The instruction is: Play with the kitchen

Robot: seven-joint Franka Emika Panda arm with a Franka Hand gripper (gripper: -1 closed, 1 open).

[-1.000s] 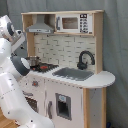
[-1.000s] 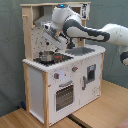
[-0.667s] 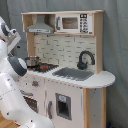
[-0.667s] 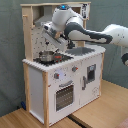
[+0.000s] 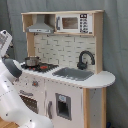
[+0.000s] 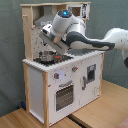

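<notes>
kitchen: fills most of the frame in both exterior views, standing on a wood floor.
arm: in the second exterior view you reach in from the right edge, wrist over the hob.
pot: on the hob, left of centre in the first exterior view.
gripper: just above the pot; fingers wide open.
</notes>
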